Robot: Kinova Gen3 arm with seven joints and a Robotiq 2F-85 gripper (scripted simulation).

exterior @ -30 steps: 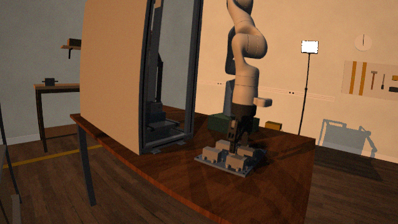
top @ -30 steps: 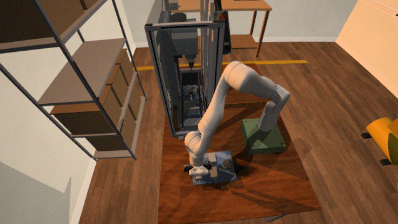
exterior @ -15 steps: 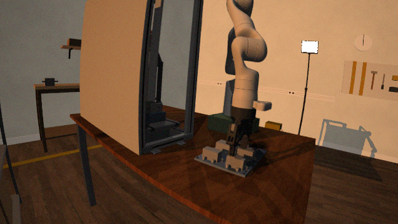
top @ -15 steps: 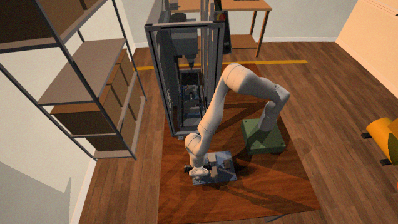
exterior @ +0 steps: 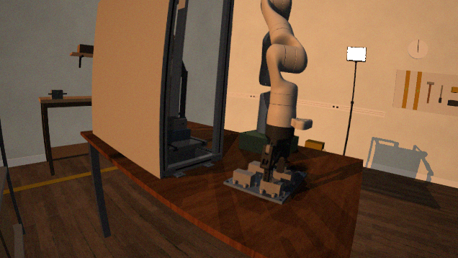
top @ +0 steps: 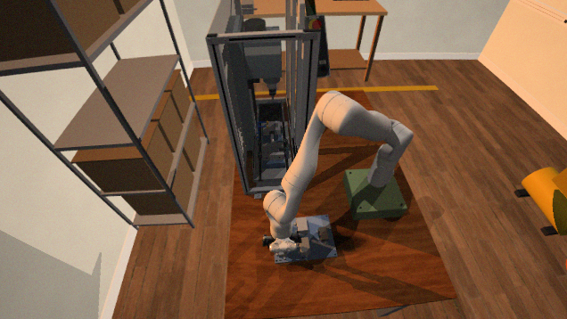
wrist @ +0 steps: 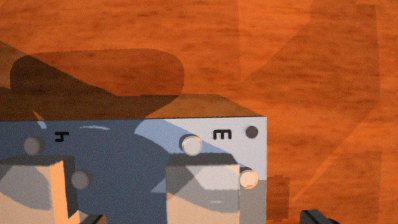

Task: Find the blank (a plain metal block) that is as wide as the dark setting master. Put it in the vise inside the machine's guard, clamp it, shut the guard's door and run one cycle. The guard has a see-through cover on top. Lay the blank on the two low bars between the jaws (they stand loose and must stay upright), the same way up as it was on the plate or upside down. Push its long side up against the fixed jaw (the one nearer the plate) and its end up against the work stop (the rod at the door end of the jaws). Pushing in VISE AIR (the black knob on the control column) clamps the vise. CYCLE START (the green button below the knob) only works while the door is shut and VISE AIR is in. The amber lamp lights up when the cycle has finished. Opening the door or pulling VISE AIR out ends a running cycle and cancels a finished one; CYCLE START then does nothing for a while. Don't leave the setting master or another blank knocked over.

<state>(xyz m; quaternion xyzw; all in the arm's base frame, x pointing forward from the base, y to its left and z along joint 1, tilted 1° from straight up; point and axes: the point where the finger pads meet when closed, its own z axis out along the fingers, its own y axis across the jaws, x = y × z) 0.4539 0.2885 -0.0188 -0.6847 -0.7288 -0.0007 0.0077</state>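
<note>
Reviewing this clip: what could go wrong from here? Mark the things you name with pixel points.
The open black two-finger gripper [exterior: 267,180] [wrist: 207,220] is low among the pale metal blanks on the grey plate [top: 318,255] [exterior: 230,183] [wrist: 115,195], so descending or swinging might tip a neighbour. In the wrist view, blank "3" [wrist: 202,192] sits off-centre between the fingers; closing could drag it.

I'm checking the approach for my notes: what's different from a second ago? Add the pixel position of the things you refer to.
The pincer [top: 283,242] [exterior: 274,173] [wrist: 206,220] has come down a little toward the plate [top: 327,223] [exterior: 230,183] [wrist: 120,140], the arm lowering with it. It is open, holding nothing. The plate and the visible blocks [top: 301,224] [exterior: 243,177] [wrist: 202,200] look unmoved.
</note>
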